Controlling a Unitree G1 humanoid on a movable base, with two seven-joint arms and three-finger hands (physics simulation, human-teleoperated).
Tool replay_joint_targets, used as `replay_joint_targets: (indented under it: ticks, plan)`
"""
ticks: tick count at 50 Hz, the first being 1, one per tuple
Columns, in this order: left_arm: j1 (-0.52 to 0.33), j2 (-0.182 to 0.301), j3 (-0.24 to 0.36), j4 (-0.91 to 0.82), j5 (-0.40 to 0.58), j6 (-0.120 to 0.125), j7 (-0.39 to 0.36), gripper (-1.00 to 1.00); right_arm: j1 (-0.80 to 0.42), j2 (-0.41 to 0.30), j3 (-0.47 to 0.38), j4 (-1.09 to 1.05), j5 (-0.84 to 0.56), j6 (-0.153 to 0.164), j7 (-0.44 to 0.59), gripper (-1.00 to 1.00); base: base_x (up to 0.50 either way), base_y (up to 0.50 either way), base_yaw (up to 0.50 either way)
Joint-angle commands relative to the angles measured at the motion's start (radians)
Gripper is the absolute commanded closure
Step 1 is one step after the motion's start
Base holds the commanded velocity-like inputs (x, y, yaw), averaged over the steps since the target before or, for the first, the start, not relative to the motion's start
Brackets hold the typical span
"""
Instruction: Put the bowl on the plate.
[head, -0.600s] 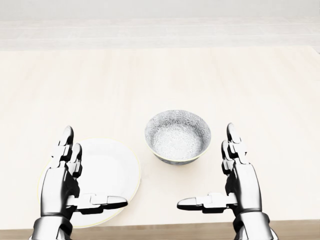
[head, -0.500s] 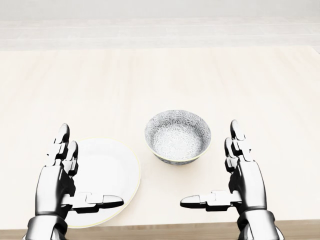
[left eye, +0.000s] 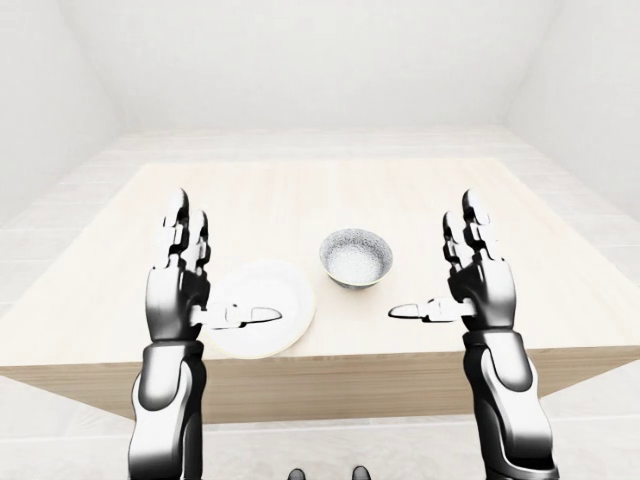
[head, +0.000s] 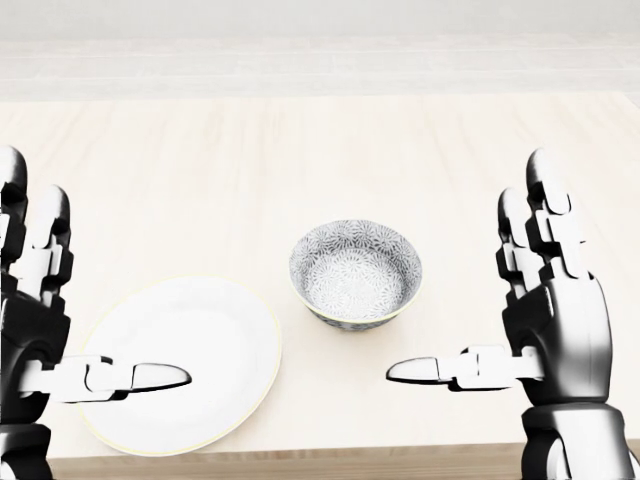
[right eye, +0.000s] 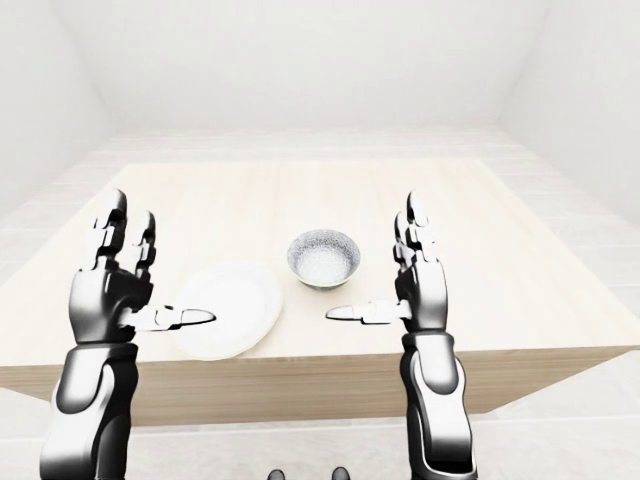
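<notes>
A grey patterned bowl (head: 356, 272) stands upright on the light wooden table (head: 320, 160), in the middle of the head view. Left of it lies a white plate (head: 195, 355), close to the table's near edge, apart from the bowl. My left hand (head: 60, 300) is raised at the left edge, open, its thumb (head: 150, 378) reaching over the plate's left part. My right hand (head: 500, 300) is raised right of the bowl, open, with nothing in it and clear of the bowl.
The table (left eye: 330, 190) stretches away toward the top of the views, bare apart from these two things. White floor and white walls (left eye: 320, 60) surround it. The table's near edge (left eye: 330, 360) runs just below both hands.
Both hands have risen and spread outward, the left toward the left edge, the right farther right. They look larger now. Bowl and plate have not moved.
</notes>
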Motion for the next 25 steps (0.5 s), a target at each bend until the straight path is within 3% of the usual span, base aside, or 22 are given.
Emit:
replay_joint_targets:
  ticks: [1,7,11,22,25]
  plan:
    - [-0.031,0.015,0.037,-0.106,-0.027,0.000,-0.012,-1.00,-0.026,0.007,-0.043,-0.104,0.033,0.000,-0.004,-1.00,0.00,0.00,0.00]
    - [-0.017,0.004,0.015,-0.058,0.001,0.000,-0.012,-1.00,-0.042,0.001,-0.048,-0.123,0.046,0.000,-0.006,-1.00,0.00,0.09,0.00]
    - [-0.024,0.006,0.032,-0.054,-0.006,0.000,-0.009,-1.00,-0.039,-0.001,-0.046,-0.125,0.050,0.000,0.000,-1.00,0.00,0.20,0.00]
    - [-0.019,0.008,0.048,-0.051,0.003,0.000,0.003,-1.00,-0.032,-0.001,-0.041,-0.125,0.041,0.000,0.002,-1.00,0.00,0.42,0.00]
    - [-0.021,0.007,0.053,-0.042,0.003,0.000,0.006,-1.00,-0.035,-0.003,-0.049,-0.130,0.047,0.000,0.004,-1.00,0.00,0.08,0.00]
